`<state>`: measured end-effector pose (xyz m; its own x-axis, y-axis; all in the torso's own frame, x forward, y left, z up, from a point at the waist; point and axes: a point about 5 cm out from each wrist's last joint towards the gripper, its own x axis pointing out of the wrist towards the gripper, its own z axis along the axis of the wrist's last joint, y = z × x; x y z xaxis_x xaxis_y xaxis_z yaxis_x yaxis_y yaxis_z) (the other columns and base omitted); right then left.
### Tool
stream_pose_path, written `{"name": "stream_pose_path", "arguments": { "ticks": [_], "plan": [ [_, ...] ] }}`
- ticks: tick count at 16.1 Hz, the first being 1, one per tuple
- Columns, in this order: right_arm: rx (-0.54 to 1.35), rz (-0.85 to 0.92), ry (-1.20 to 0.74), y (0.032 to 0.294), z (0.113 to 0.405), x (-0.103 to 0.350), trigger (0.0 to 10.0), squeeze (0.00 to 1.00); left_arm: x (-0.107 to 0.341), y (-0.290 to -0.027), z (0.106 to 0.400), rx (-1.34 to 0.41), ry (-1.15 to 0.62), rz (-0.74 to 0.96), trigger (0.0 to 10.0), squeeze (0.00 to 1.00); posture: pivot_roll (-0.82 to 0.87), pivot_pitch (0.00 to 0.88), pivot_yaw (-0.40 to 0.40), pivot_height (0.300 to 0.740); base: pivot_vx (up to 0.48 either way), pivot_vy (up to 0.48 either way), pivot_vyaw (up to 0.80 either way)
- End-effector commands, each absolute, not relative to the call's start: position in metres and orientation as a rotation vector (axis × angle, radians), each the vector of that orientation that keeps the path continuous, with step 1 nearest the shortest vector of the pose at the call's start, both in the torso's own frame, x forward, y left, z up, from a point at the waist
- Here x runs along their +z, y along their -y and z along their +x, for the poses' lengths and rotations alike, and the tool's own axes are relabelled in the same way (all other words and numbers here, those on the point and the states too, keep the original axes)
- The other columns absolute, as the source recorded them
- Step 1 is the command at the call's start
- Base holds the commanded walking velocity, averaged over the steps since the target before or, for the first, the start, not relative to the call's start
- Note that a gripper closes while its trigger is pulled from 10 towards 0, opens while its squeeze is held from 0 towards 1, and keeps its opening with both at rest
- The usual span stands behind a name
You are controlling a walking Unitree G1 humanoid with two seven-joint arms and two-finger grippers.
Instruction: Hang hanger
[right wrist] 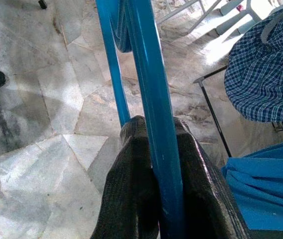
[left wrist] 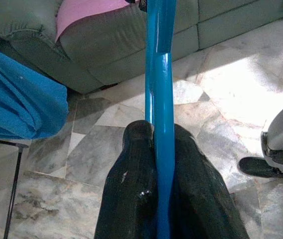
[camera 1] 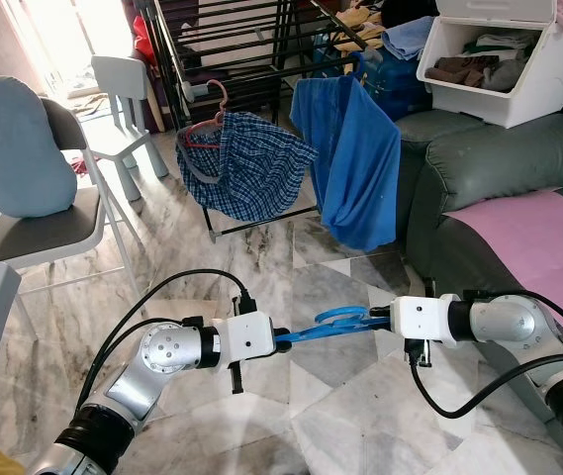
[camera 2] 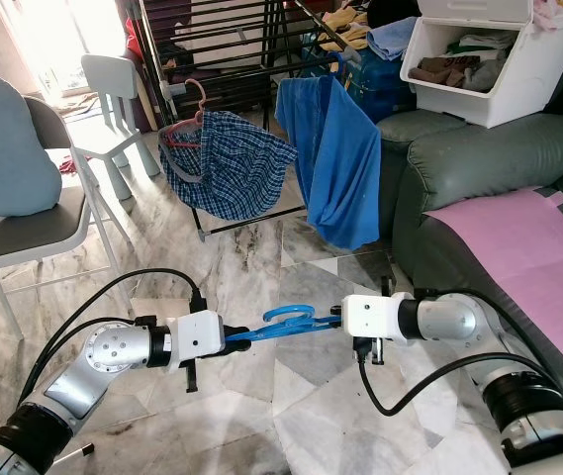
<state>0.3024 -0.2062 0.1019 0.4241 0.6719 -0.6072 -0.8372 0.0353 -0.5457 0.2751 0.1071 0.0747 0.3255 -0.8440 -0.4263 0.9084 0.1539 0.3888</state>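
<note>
A blue plastic hanger (camera 1: 332,323) hangs level between my two arms, high over the marble floor. My left gripper (camera 1: 283,341) is shut on one end of it; in the left wrist view the blue bar (left wrist: 159,124) runs between the black fingers (left wrist: 131,194). My right gripper (camera 1: 380,317) is shut on the other end, with the blue bar (right wrist: 148,89) pinched between its fingers (right wrist: 196,184). The black drying rack (camera 1: 251,59) stands beyond, carrying a plaid garment (camera 1: 246,163) on a pink hanger (camera 1: 212,124) and a blue shirt (camera 1: 355,163).
A dark green sofa (camera 1: 499,168) with a pink sheet (camera 1: 538,237) lies on the right, a white bin of clothes (camera 1: 504,54) on it. A grey chair with a blue cushion (camera 1: 19,148) and a small white chair (camera 1: 123,99) stand left.
</note>
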Motion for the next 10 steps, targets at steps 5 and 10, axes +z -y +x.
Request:
{"name": "stream_pose_path", "arguments": {
  "ticks": [5, 10],
  "plan": [
    [1.137, -0.992, -0.186, 0.204, 0.303, 0.1, 0.0, 0.0, 0.083, -0.107, 0.281, -1.188, -0.06, 0.581, 10.0, 1.0, -0.15, 0.0, 0.069, 0.74, 0.0, 0.0, 0.0],
    [0.924, -0.982, -0.302, 0.217, 0.313, 0.088, 0.0, 0.0, 0.098, -0.114, 0.295, -0.979, 0.084, 0.641, 10.0, 1.0, -0.15, 0.0, 0.067, 0.74, 0.0, 0.0, 0.0]
  ]
}}
